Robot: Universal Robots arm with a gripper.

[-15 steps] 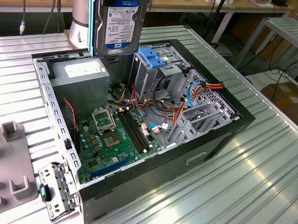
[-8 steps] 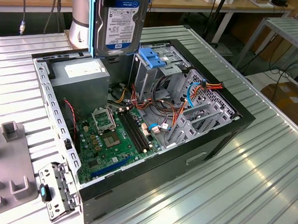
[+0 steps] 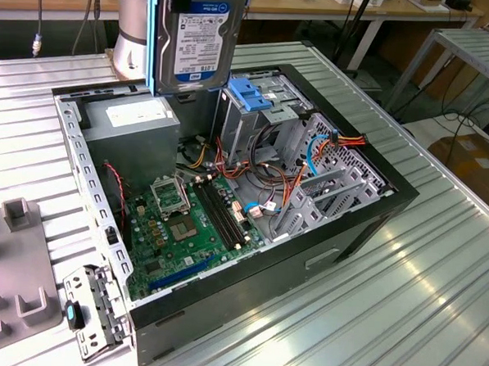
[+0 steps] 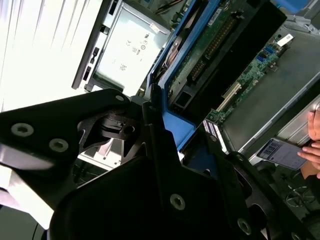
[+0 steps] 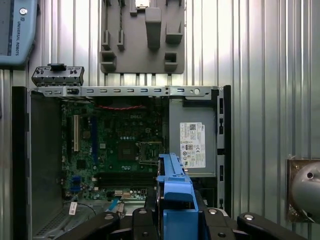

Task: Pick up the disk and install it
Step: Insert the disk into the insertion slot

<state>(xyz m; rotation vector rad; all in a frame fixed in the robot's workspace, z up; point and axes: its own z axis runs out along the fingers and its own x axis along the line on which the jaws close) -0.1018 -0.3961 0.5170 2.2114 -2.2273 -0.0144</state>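
The disk (image 3: 199,37) hangs upright above the back of the open computer case (image 3: 366,218), its labelled face turned to the exterior camera and blue rails along its edges. My gripper (image 5: 175,214) is shut on it from above. In the first wrist view its black fingers (image 5: 142,220) clamp the disk's blue rail (image 5: 174,185). In the second wrist view the disk (image 4: 200,60) runs edge-on away from the gripper (image 4: 167,137), circuit-board side showing. The disk is above the gap between the power-supply box and the metal drive cage (image 3: 247,109) with its blue cap.
Inside the case lie the green motherboard (image 3: 185,221), the grey power-supply box (image 3: 137,122) and bundles of coloured cables (image 3: 312,154). A grey fixture plate (image 3: 11,261) sits on the ribbed metal table (image 3: 402,306). A person's hand (image 4: 312,145) is at the robot's teach pendant beyond the case.
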